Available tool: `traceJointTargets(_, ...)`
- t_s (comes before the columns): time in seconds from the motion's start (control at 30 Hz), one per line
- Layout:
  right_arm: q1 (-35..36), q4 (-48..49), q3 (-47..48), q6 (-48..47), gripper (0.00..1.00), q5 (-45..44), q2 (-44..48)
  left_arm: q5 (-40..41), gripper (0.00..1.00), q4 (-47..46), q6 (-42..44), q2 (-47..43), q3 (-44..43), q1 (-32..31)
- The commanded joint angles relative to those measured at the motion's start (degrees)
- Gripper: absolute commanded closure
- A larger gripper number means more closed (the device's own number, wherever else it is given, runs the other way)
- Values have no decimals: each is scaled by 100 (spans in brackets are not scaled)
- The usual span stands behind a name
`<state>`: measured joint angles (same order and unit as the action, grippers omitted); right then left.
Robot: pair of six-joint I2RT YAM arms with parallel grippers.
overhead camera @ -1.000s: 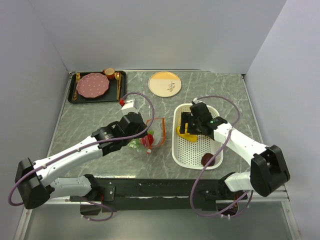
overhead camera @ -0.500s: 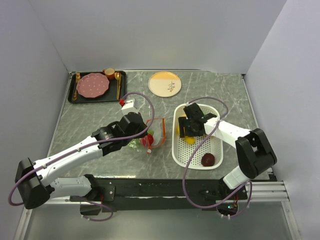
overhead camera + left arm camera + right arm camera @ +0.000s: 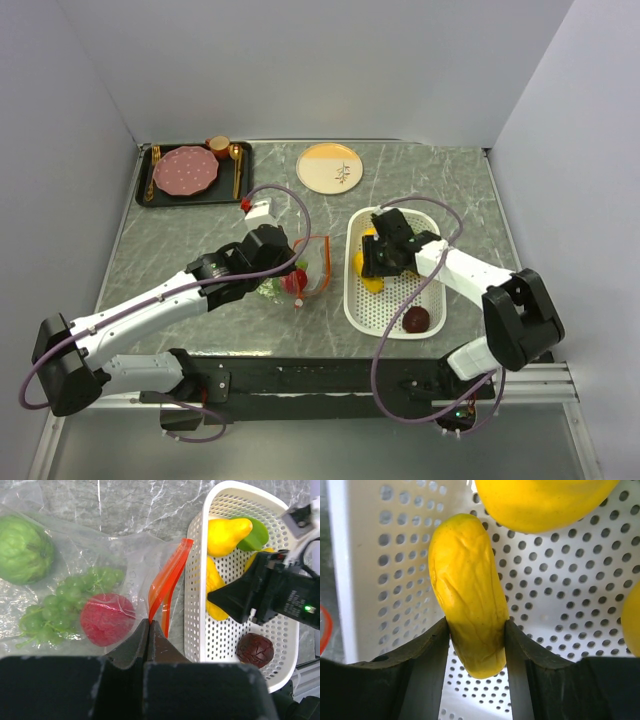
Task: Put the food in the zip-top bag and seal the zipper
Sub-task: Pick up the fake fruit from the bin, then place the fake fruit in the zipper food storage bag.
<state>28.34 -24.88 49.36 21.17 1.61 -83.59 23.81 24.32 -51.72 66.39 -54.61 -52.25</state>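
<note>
- The white basket point(image 3: 352, 300) sits on the tabletop point(image 3: 200, 230), and everything is happening in it or right beside it.
- The right hand point(image 3: 477, 625) is down inside the basket, by the wall nearest the bag. Its fingers are closed against both flanks of the long yellow piece point(image 3: 467, 590), and the pads look to be in contact.
- The grip sits near one end of the piece.
- Just beside the basket lies the zip-top bag point(image 3: 120, 555), with its mouth turned toward the basket's side.
- The left hand point(image 3: 149, 625) is pinched tight on the zipper point(image 3: 167, 582) midway along the mouth, lifting the orange-red lips apart. Held up like that, the mouth gapes toward the basket, presumably so the next piece has a short trip in.
- Already in the bag, on the side away from the basket, are the green leafy piece point(image 3: 22, 547), the green grapes point(image 3: 65, 605) and the red ball point(image 3: 106, 619).
- Waiting in the basket are the pear-shaped yellow piece point(image 3: 227, 530) at its far end and the dark maroon ball point(image 3: 255, 650) at its near end.
- My read is we're mid-task. The yellow one needs lifting clear of the rim next, and sealing is a long way off.
- The risk is a smooth, rounded toy squirting out of the grip.
</note>
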Motion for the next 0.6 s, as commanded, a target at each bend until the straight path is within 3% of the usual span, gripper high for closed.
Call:
traceJointTargets(0.0,-21,-77,56,45,79,174,607,9,99,-146,75,-12,-85,4)
traceJointTargets(0.23,-30,-447,319,291,78,-179,1371,-43,99,-199,57,-12,-59,13)
traceJointTargets(0.43,31,106,232,729,77,1410,1846,-52,99,-199,127,93,-155,13)
traceJointTargets(0.57,268,247,179,801,77,1667,1943,-35,99,-208,101,93,-155,13)
